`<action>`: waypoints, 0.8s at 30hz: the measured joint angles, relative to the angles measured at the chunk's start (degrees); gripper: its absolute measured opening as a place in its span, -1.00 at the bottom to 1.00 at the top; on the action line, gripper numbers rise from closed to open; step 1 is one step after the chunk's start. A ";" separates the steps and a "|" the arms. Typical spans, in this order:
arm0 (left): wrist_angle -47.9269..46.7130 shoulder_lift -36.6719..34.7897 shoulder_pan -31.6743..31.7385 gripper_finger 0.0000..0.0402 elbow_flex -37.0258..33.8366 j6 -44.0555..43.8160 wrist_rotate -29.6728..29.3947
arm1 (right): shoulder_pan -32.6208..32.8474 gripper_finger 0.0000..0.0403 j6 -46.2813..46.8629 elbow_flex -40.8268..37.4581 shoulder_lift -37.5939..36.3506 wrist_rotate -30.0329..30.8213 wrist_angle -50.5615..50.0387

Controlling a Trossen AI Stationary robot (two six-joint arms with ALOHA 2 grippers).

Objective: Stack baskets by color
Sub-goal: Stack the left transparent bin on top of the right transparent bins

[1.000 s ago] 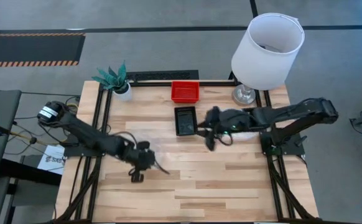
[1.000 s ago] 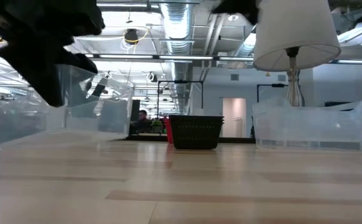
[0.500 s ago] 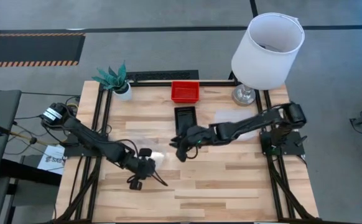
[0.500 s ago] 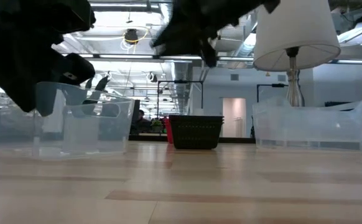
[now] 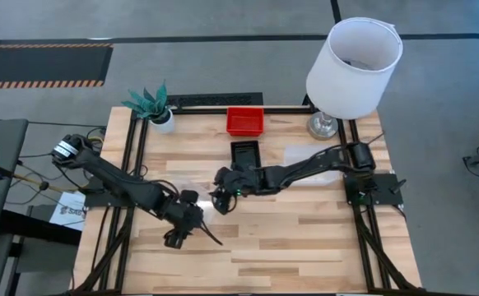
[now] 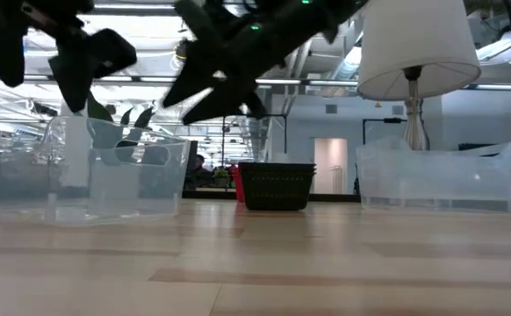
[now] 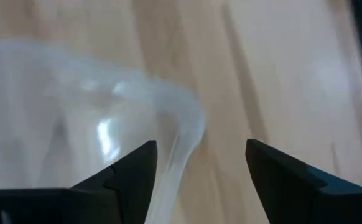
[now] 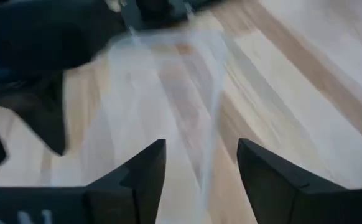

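Left gripper [image 5: 176, 235] hangs over the near-left part of the wooden table [image 5: 305, 247], jaws spread; in the left wrist view its two fingers [image 7: 134, 171] stand apart with the rim of a clear basket [image 7: 75, 118] just ahead of and between them, not pinched. Right gripper [image 5: 221, 197] reaches in from the right to mid-table, just right of that same clear basket [image 5: 192, 196], jaws also spread; right wrist view shows its fingers [image 8: 140, 171] apart with the transparent basket wall [image 8: 168, 93] ahead of them, and the dark left arm on the far side of it. Cannot tell whether either gripper touches the plastic. In the low view the clear basket [image 6: 89, 171] sits flat on the table at left; it is a single basket seen corner-on, both grippers above it. Black basket [image 5: 244, 158] lies mid-table toward the far side, red basket [image 5: 245, 122] just beyond it at the far edge, near each other. Another clear basket [image 6: 440, 180] sits at right near the lamp base, faint from above. White lampshade lamp [image 5: 353, 66] at far right corner, small potted plant [image 5: 153, 105] at far left corner. Table is pale wood planks in a black frame; grey floor around it. Low view: room behind with ceiling ducts, strip lights, a doorway.
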 joint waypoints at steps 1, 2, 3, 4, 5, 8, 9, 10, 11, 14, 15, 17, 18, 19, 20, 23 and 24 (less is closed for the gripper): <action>-3.60 -0.02 0.22 0.17 1.52 -0.04 -0.49 | -0.16 0.10 -0.47 1.36 0.77 -0.01 0.19; -6.26 -0.02 0.26 0.18 2.93 -0.15 -1.28 | -0.14 0.11 -0.80 2.09 1.19 0.25 -1.17; -8.16 -0.06 0.41 0.19 4.19 -0.34 -1.94 | -0.10 0.11 -0.86 3.25 2.16 0.79 -1.99; -9.15 -0.19 0.75 0.19 5.26 -0.39 -2.87 | -0.10 0.12 -0.95 4.48 3.25 1.29 -1.71; -10.44 -0.54 0.87 0.19 6.04 -0.33 -4.29 | -0.13 0.12 -1.11 5.22 4.05 1.70 -2.77; -13.82 -2.81 0.84 0.19 6.79 -0.34 -8.73 | 0.19 0.12 -1.84 7.70 6.20 2.66 -4.96; -14.98 -3.75 0.80 0.19 6.80 -0.34 -10.80 | 0.34 0.12 -1.89 8.51 7.08 2.99 -5.04; -16.20 -4.76 0.79 0.19 6.80 -0.41 -12.68 | 0.45 0.12 -1.95 9.29 7.94 3.33 -4.71; -16.43 -5.85 0.72 0.19 6.77 -0.64 -14.42 | 0.65 0.12 -2.06 9.58 8.43 3.70 -5.73; -15.04 -9.59 0.21 0.19 6.51 -1.38 -18.51 | 0.85 0.12 -2.05 11.20 11.05 4.35 -7.68; -13.52 -10.89 -0.12 0.19 5.99 -1.43 -19.89 | 0.90 0.11 -1.92 11.39 11.49 4.36 -8.69; -10.19 -13.40 -0.36 0.19 4.69 -1.22 -21.68 | 0.93 0.08 -1.71 12.11 12.03 4.31 -9.07; -8.90 -14.74 -0.51 0.19 3.82 -0.84 -22.66 | 0.99 0.05 -1.65 12.11 11.99 4.33 -9.67; -8.18 -16.03 -0.72 0.19 2.94 -0.74 -23.21 | 1.01 0.01 -1.69 12.15 11.95 4.35 -9.71; -7.10 -17.33 -0.76 0.19 2.08 -0.67 -24.11 | 1.05 -0.06 -1.89 12.15 11.95 4.33 -9.77; -4.45 -21.29 -1.07 0.19 -1.29 -0.62 -28.87 | 1.16 -0.38 -2.96 12.07 11.10 4.33 -10.65; -3.05 -22.74 -1.16 0.19 -2.63 -0.63 -31.12 | 1.19 -0.53 -3.56 12.10 10.82 4.33 -10.30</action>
